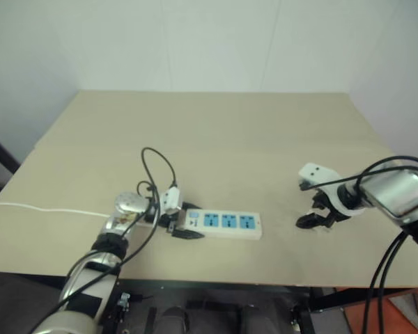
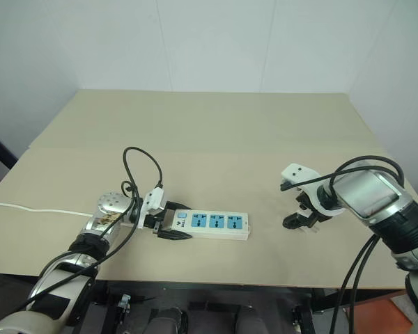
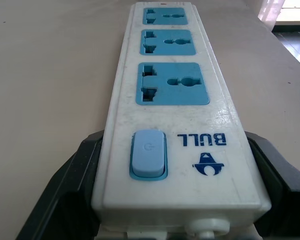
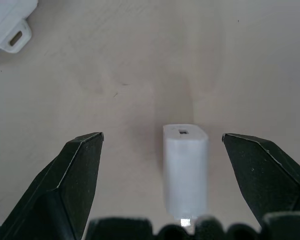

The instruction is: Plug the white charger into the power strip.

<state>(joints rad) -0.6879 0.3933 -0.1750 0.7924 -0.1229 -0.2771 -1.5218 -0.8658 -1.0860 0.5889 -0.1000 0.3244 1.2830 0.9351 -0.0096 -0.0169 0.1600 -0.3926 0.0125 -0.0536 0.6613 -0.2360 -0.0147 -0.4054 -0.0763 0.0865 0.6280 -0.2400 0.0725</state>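
I see the charger (image 4: 185,167) lying flat on the table (image 1: 216,132), directly under my right pincer (image 4: 162,145). It rests between the two black fingers (image 4: 70,180), nearer one of them, and touches neither. Its end face shows a small slot-shaped port; I can read no writing on it. From the head cameras the charger itself is hidden beneath the pincer, near the table's right edge.

The right pincer is spread wide and holds nothing. Its arm (image 2: 366,195) comes in from the right, the wrist bent so the fingers point steeply down at the table.

The strip (image 1: 223,223) lies well apart to the left, near the front edge, its length running left to right. It carries three blue sockets (image 3: 173,83) in a row, then a pale blue rocker switch (image 3: 149,154) marked with a power symbol at the end closest to my left arm. Beside the switch I read "BULL" in blue capitals, upside down in the wrist view, above a blue logo. A thin white cord (image 1: 42,208) runs from that end off to the left across the table.

My left pincer (image 1: 185,220) is clenched on the strip's switch end, one black finger (image 3: 65,195) pressed to each long side. The left arm (image 1: 104,257) reaches up from the front left, its wrist turned so the pincer points right, nearly level, along the strip.
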